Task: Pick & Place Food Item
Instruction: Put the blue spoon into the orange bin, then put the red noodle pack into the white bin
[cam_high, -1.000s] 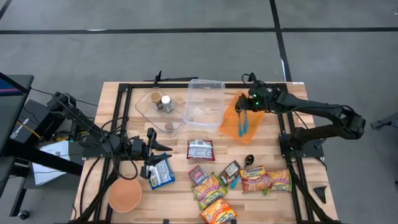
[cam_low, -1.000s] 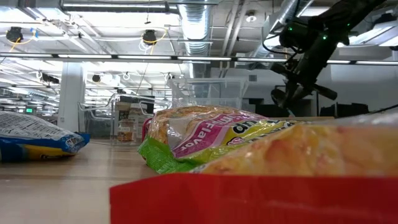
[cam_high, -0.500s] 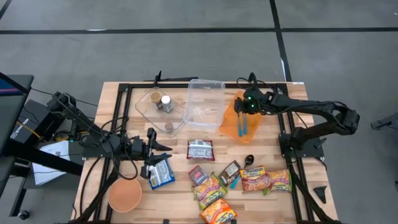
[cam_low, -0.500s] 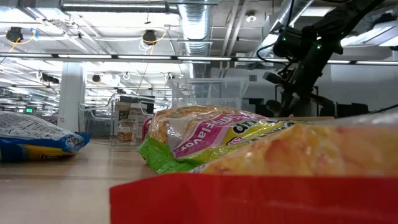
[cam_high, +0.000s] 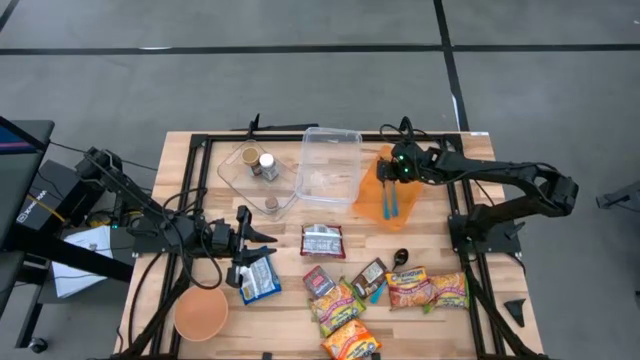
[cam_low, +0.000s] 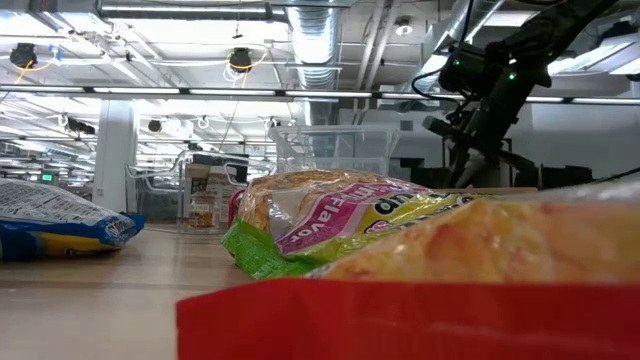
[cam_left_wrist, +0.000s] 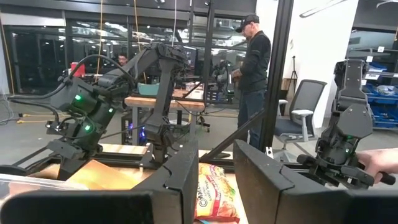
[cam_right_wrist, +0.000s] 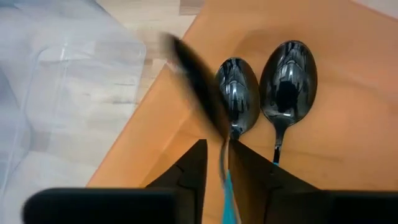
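Spoons (cam_right_wrist: 286, 81), two, lie side by side under the right gripper (cam_right_wrist: 216, 163).

Grey floor (cam_high: 300, 90) crossed by dark lines surrounds wooden table (cam_high: 180, 165). Ceiling shows exposed ducts (cam_low: 320, 40), pipes, hanging lamps (cam_low: 240, 60). White pillar (cam_low: 115, 150) at left. Dark glass wall (cam_left_wrist: 43, 56) behind workbench (cam_left_wrist: 161, 101); grey office chair (cam_left_wrist: 292, 115) nearby; person in cap (cam_left_wrist: 252, 68) stands (turned sideways).
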